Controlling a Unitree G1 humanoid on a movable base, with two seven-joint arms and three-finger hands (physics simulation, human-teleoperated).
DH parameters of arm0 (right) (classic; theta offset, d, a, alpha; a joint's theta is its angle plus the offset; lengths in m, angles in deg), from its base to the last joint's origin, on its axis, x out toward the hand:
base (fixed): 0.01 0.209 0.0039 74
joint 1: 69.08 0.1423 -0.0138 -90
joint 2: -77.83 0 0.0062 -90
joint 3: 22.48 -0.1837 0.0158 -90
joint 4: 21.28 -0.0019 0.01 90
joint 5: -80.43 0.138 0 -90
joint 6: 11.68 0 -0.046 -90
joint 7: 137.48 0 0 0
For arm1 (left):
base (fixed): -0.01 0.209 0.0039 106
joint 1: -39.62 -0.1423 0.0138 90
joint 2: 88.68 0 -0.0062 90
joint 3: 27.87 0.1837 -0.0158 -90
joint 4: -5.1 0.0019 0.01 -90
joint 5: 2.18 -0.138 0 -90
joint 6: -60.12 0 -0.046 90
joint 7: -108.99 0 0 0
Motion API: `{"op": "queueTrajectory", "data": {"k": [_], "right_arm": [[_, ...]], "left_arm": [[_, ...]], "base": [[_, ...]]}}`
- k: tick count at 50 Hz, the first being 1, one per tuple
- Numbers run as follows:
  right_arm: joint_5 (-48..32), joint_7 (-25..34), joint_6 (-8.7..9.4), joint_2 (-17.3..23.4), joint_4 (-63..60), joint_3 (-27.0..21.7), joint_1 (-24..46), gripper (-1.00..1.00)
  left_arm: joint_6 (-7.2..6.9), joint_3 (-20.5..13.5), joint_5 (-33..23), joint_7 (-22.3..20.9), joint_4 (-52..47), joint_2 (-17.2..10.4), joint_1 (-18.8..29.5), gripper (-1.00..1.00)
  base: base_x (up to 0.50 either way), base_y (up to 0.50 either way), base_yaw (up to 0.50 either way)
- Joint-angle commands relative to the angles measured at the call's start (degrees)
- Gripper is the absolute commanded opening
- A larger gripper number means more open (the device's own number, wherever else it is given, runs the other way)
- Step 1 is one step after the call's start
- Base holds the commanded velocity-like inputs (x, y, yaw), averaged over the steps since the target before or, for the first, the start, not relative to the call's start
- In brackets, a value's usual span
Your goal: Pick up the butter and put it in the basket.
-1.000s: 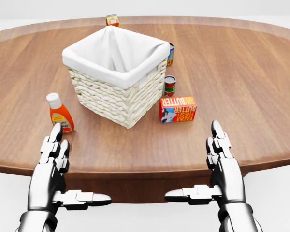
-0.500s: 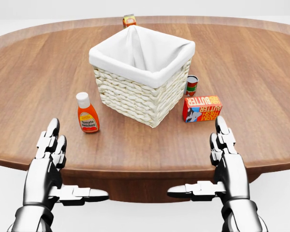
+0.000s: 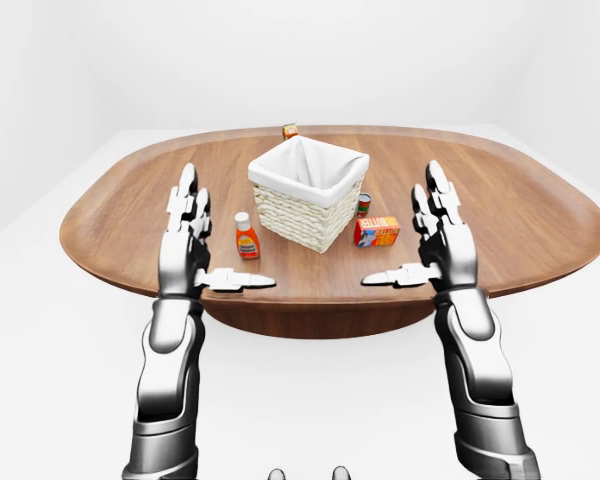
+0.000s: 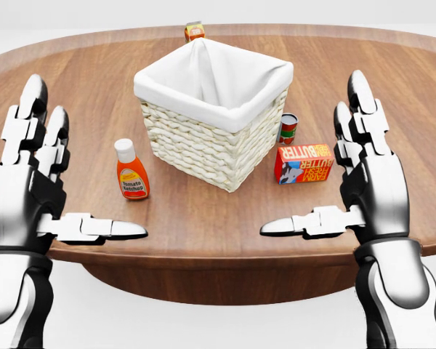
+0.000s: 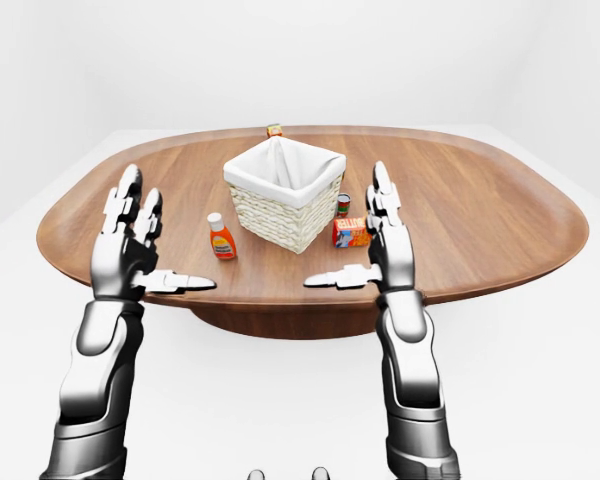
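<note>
wooden table (image 4: 392,87) | basket (image 4: 212,116) cloth-lined | butter (image 4: 303,163) beside it

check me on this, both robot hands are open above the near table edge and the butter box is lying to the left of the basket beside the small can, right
Not quite. The butter box lies to the right of the basket in the head view, beside the small can; the ketchup bottle is what stands on the left. The rest holds: the left robot hand and right robot hand are both open above the near table edge.

Butter (image 5: 351,232) just beside basket (image 5: 282,194)
</note>
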Motion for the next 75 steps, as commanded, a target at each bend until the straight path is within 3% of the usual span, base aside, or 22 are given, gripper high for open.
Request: {"op": "queueTrajectory", "data": {"k": [1, 11, 20, 75], "right_arm": [[0.8, 1.6, 0.0, 3.3, 0.5, -1.6, 9.1, 1.0], [1.4, 3.2, 0.0, 6.4, 3.8, -2.6, 18.6, 1.0], [2.6, 2.6, 0.0, 8.0, 5.1, -3.2, 21.8, 1.0], [1.2, 3.4, 0.0, 7.9, 3.0, -3.1, 21.9, 1.0]], "left_arm": [[0.0, -2.5, 3.0, 0.2, -2.8, -3.0, 9.2, 1.0], [0.0, -4.8, 8.0, 0.7, 0.5, -6.9, 16.9, 1.0], [0.0, -5.1, 9.3, 1.7, 3.3, -8.9, 21.2, 1.0], [0.0, -5.9, 12.0, 2.8, -1.5, -10.0, 20.9, 1.0]], "base": [[0.0, 0.0, 0.0], [0.0, 0.0, 0.0], [0.0, 0.0, 0.0], [0.48, -0.04, 0.0]]}}
